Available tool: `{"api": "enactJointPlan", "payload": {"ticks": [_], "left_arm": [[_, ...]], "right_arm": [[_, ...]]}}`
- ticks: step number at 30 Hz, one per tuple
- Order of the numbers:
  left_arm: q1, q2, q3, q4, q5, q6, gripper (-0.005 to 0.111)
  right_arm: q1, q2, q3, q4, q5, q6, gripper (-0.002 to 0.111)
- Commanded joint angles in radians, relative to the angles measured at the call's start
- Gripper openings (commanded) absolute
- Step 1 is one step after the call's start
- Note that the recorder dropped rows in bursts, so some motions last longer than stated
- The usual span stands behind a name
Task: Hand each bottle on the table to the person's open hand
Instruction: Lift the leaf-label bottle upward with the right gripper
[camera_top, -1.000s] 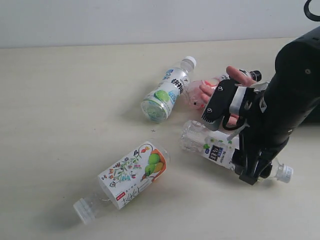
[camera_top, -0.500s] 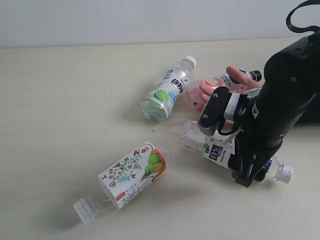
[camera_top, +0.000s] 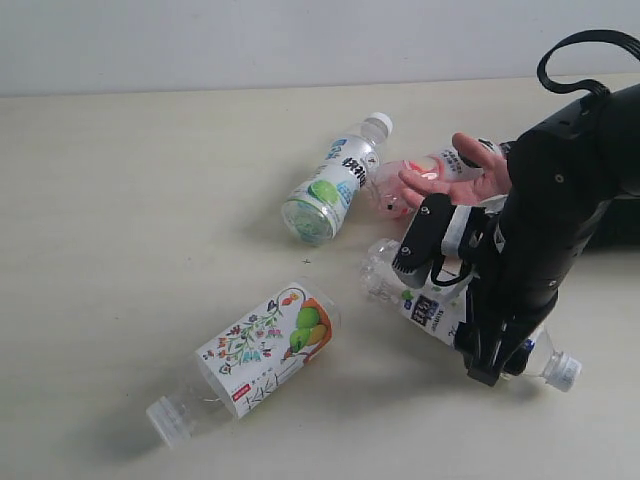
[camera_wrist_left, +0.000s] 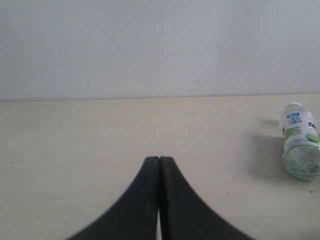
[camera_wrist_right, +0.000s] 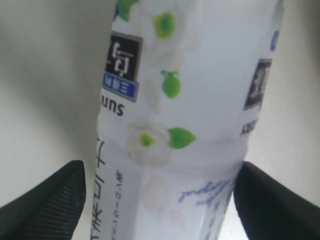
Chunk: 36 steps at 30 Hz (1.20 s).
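I log the left gripper (camera_wrist_left: 159, 200) with jaws pressed flat together. Right gripper (camera_top: 497, 365) points down, jaws spread wide; the right arm (camera_top: 560, 200) is bent above them.

Even, soft light; right wrist close-up seems blurred.

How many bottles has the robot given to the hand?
None are handed over yet: all four lie on the table, and the person's open hand is empty. In hand: the right pincer straddles the white-and-navy bottle, jaws either side, not lifted. Left to do: that one, the floral bottle, the green-and-blue bottle and the pink bottle by the hand. The left pincer is shut, away from them.
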<state>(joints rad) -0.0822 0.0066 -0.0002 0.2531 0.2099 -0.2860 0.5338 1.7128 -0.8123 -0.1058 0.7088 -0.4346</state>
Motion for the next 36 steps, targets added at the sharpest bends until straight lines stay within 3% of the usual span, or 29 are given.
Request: {"api": "enactJointPlan", "payload": {"ticks": [1, 15, 20, 23, 28, 32, 36], "left_arm": [[0.002, -0.007, 0.0, 0.0, -0.005, -0.006, 0.0], [0.002, -0.007, 0.0, 0.0, -0.005, -0.006, 0.0], [0.002, -0.007, 0.0, 0.0, -0.005, -0.006, 0.0], [0.002, -0.007, 0.0, 0.0, -0.005, -0.006, 0.0], [0.002, -0.007, 0.0, 0.0, -0.005, -0.006, 0.0], [0.002, -0.007, 0.0, 0.0, -0.005, -0.006, 0.0], [0.002, -0.007, 0.0, 0.0, -0.005, -0.006, 0.0]], "right_arm": [[0.002, 0.002, 0.002, -0.007, -0.009, 0.012, 0.077], [0.002, 0.038, 0.002, -0.001, -0.002, 0.036, 0.077], [0.002, 0.04, 0.002, -0.001, 0.02, 0.043, 0.071], [0.002, 0.04, 0.002, -0.001, 0.064, 0.043, 0.06], [0.002, 0.019, -0.019, -0.001, 0.241, 0.08, 0.024], [0.002, -0.025, -0.078, -0.001, 0.29, 0.214, 0.002], [0.002, -0.098, -0.096, 0.012, 0.459, 0.235, 0.0]]}}
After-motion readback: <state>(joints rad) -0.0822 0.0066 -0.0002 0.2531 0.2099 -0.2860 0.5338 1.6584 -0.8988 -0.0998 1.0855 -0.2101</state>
